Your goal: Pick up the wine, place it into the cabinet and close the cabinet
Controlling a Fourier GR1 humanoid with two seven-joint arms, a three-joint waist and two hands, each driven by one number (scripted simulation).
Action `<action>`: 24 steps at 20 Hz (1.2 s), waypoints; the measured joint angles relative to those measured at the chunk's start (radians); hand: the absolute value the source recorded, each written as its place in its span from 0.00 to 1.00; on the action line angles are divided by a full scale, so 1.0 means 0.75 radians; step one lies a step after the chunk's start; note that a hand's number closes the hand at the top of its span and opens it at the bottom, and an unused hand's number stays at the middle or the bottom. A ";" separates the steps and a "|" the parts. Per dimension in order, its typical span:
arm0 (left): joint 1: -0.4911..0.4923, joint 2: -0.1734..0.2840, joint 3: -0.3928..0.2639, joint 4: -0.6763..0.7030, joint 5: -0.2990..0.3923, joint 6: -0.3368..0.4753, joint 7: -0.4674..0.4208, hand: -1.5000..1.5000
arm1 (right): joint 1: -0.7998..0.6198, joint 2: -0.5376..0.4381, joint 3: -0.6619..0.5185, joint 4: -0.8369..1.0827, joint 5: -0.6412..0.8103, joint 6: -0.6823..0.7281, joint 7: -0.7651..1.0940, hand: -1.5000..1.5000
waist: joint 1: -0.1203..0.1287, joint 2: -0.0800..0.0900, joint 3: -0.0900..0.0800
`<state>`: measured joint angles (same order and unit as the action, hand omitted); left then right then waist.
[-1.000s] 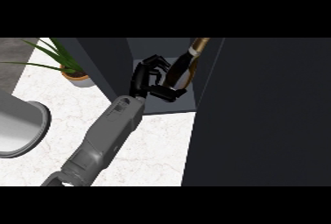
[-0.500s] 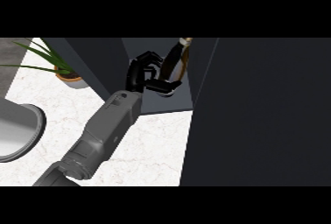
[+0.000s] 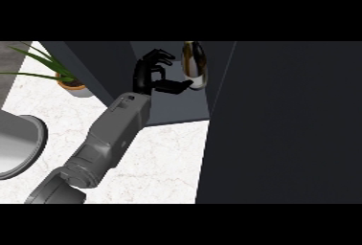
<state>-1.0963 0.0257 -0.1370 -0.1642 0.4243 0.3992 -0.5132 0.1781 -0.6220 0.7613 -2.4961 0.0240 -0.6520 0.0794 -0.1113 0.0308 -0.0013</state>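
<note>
Upper centre of the frame: left hand point(image 3: 151, 75), black, fingers loosely bent and half open, holding nothing, thumb stretched out to the right. Just beside the thumb's tip, possibly touching it, though hard to tell: the wine point(image 3: 195, 64), a dark bottle with a pale lower band, standing inside the cabinet point(image 3: 176, 109) near its right wall and apart from the bent fingers. Below the hand, running down to the lower left edge: the grey forearm point(image 3: 113, 139), slanted across the cabinet's front lip and over the white marbled surface point(image 3: 166, 162). Around the hand and bottle: the cabinet's grey-blue floor and dark inner walls, open to the front. Filling the right half of the frame: a broad dark panel point(image 3: 290, 124), flat and featureless, reaching from the top to the bottom of the view; whether door or side of the cabinet cannot be told. Upper left, left of the cabinet's slanted wall: a potted plant point(image 3: 69, 82) with long green leaves in a terracotta pot, standing on the surface. At the left edge, lower down: part of a rounded grey basin point(image 3: 17, 148), well apart from the hand.
</note>
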 measured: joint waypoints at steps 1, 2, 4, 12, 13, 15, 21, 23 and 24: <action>-0.005 0.007 0.000 0.010 -0.005 0.004 -0.011 0.00 | 0.003 -0.005 0.001 0.000 -0.001 0.005 -0.009 0.00 | -0.004 0.001 0.000; -0.009 0.009 -0.003 0.022 -0.013 0.018 -0.022 0.00 | 0.011 -0.007 0.006 0.000 -0.003 0.008 -0.024 0.00 | -0.008 0.001 0.000; -0.024 0.025 -0.006 0.043 -0.025 0.037 -0.034 0.00 | 0.017 -0.005 0.009 0.001 -0.006 0.012 -0.036 0.00 | -0.014 0.005 0.000; -0.066 0.056 -0.010 0.116 -0.056 0.128 -0.056 0.00 | 0.026 -0.013 0.015 0.006 -0.016 0.042 -0.080 0.00 | -0.026 0.013 -0.001; -0.066 0.057 -0.006 0.117 -0.054 0.128 -0.061 0.00 | 0.028 -0.012 0.015 0.006 -0.016 0.042 -0.084 0.00 | -0.027 0.013 -0.001; -0.073 0.060 0.006 0.113 -0.045 0.112 -0.072 0.00 | 0.029 -0.017 0.016 0.005 -0.018 0.047 -0.089 0.00 | -0.028 0.013 -0.002; -0.105 0.062 0.048 0.074 -0.010 -0.017 -0.103 1.00 | 0.035 -0.023 0.008 0.002 -0.022 0.045 -0.098 0.00 | -0.020 0.008 -0.003; -0.111 0.062 0.068 0.057 0.007 -0.074 -0.120 1.00 | 0.045 -0.028 0.004 0.002 -0.024 0.043 -0.101 0.00 | -0.011 0.004 -0.002; -0.113 0.055 0.075 0.049 0.013 -0.096 -0.133 1.00 | 0.052 -0.033 0.003 0.002 -0.024 0.044 -0.105 0.00 | -0.008 0.003 -0.002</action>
<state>-1.1809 0.0667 -0.0807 -0.1273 0.4339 0.3273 -0.6129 0.2173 -0.6467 0.7635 -2.4944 0.0059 -0.6188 0.0003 -0.1172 0.0327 -0.0027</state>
